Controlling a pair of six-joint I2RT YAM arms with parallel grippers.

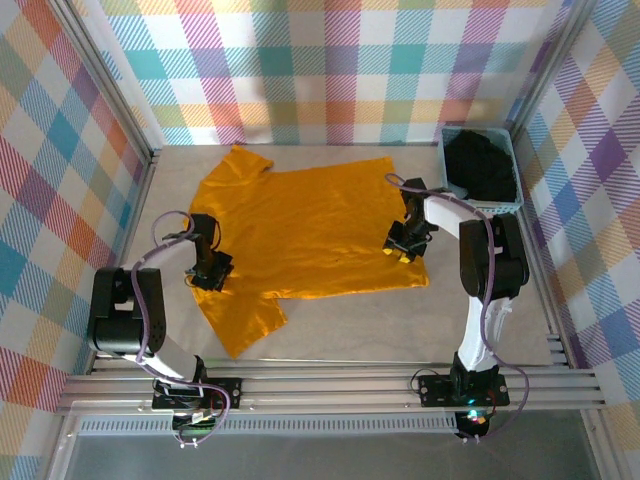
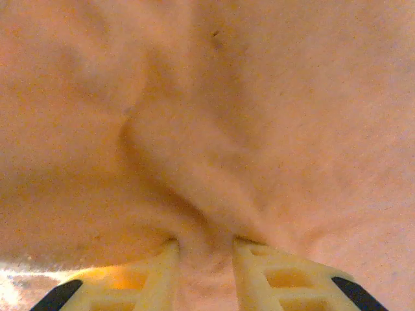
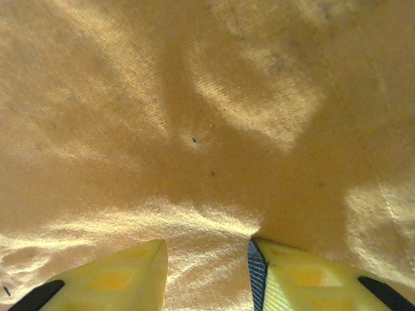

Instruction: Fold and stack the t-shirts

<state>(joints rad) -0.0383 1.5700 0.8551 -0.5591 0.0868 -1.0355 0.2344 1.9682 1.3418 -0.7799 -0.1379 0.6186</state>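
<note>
My left claw point(image 1: 208, 272) is down on the orange shirt point(image 1: 310, 225), at the cloth's left edge. In the wrist view its two yellow fingers point(image 2: 159, 269) are on either side of a raised ridge of the fabric. The ridge fills the gap between them, and creases fan out ahead of the tips, and I am opening the claw here. One sleeve lies just behind this claw, toward my base, and the other lies well ahead of it near the far wall. The body of the shirt spreads flat on the table point(image 1: 400, 320) to this claw's right, reaching across to my right claw point(image 1: 403, 245). That claw rests on the shirt's opposite end, close to the near corner of that edge. Its fingers point(image 3: 123, 275) stand spread, tips touching the cloth, and the fabric between them lies low with only slight rumpling. It looks open rather than gripping, and nothing is gathered up between the jaws. Ahead of this claw the cloth is smooth, with soft shadowed dips. Beyond it and off to its right stands a light blue basket point(image 1: 447, 150) in the table's far corner. A black garment point(image 1: 482, 165) is heaped inside it, apart from the orange shirt.
</note>
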